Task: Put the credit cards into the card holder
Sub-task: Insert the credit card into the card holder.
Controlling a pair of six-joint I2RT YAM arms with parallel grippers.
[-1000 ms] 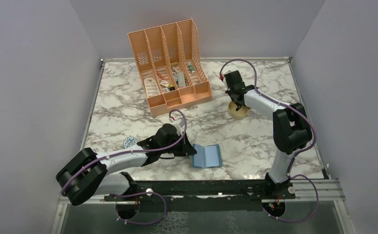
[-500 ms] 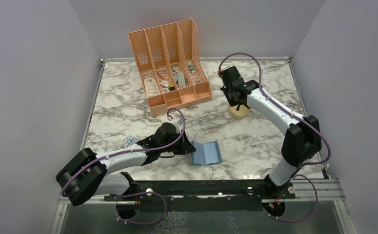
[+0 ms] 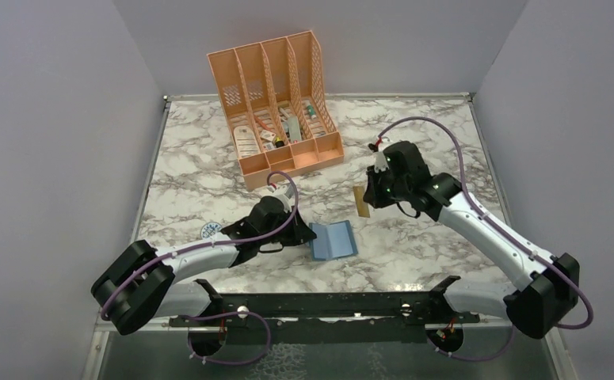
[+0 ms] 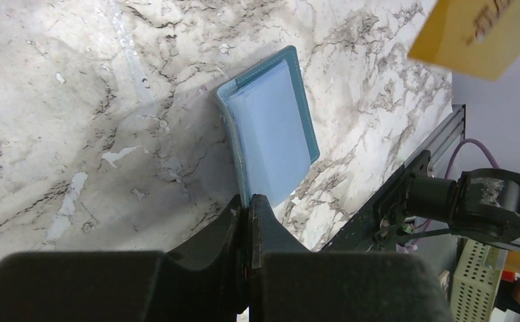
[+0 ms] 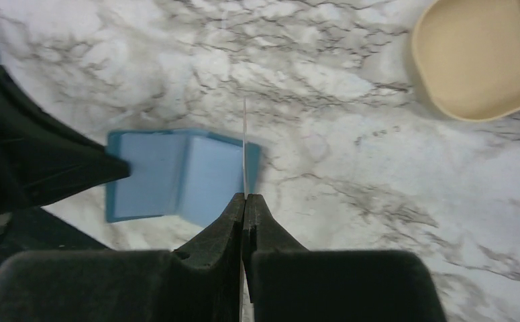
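**Right gripper carries a card toward the open card holder; left gripper pins the holder's edge**

The marble desk (image 3: 192,158) carries everything. The peach organizer (image 3: 294,165) stands far beyond the left gripper (image 3: 310,235), at the back of the desk, with small items in its slots.

The left arm lies low across the near side. Its gripper is closed down narrow: in the left wrist view the two fingers meet with no gap, right on the near edge of the card holder (image 3: 331,241), clamping that edge. The right arm reaches in from the near right corner. The right gripper (image 3: 373,194) is pinched shut on a credit card (image 3: 360,200), which it holds off the desk.

The tan tray (image 5: 485,60) sits beyond and to the right of the right gripper in its wrist view, well apart from the fingers, and something dark shows inside it at the picture's right edge.

The card holder lies open just ahead of the left gripper, its paler blue inside up and teal showing around the rim. From the right wrist it sits ahead and to the left of the right gripper.

The credit card is yellow-orange. In the right wrist view it appears edge-on, a thin line rising from the fingertips over the holder's right half. Its far edge does not touch the holder.

The blue-white disc (image 3: 210,230) lies on the desk to the left of the left gripper, beside that arm.
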